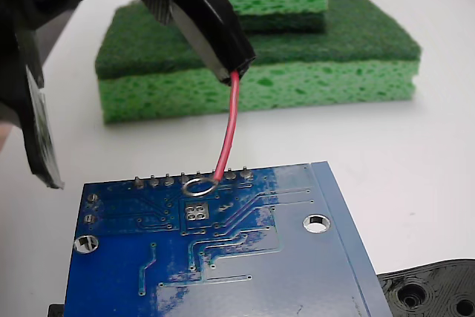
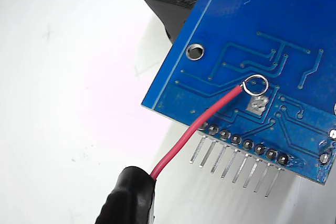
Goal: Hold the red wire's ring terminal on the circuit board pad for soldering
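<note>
While the gripper (image 1: 236,68) stands open with the upper end of the red wire (image 1: 228,128) held at the tip of one black finger, the wire hangs nearly upright in the fixed view, bowing slightly and running down toward the circuit board (image 1: 245,272). In the wrist view it runs diagonally from the fingertip at lower left up to the right across the board's edge. Thin red insulation ends in the ring terminal (image 2: 255,85), a small silvery open loop. The loop lies over the blue board just beside the pad (image 2: 255,105), a silvery square with four dark holes, not centred on it. Grey solder pins (image 2: 236,163) line the board's edge near the wire. No writing is readable.
</note>
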`<state>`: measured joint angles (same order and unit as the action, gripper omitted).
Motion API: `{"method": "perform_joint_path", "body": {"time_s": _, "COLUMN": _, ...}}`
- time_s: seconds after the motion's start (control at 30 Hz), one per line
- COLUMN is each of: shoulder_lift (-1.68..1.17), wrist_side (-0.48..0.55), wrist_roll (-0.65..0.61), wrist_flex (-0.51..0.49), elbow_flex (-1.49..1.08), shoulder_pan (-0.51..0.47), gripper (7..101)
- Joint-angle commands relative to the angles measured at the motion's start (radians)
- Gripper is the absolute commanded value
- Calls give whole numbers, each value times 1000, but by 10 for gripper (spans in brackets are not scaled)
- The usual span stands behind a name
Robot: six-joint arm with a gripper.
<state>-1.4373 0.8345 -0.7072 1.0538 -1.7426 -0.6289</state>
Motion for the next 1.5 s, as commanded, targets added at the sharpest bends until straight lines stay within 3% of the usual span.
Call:
{"method": "perform_joint_path", "body": {"time_s": 0.03, "shoulder_lift": 0, "wrist_side": 18, "wrist_roll": 3, "wrist_flex": 0, "elbow_flex": 9, "shoulder_pan": -2, "gripper": 1005}}
{"method": "perform_joint_path", "body": {"time_s": 1.5, "shoulder_lift": 18, "wrist_side": 8, "wrist_roll": 28, "wrist_flex": 14, "elbow_flex": 14, "shoulder_pan": -6, "gripper": 1005}}
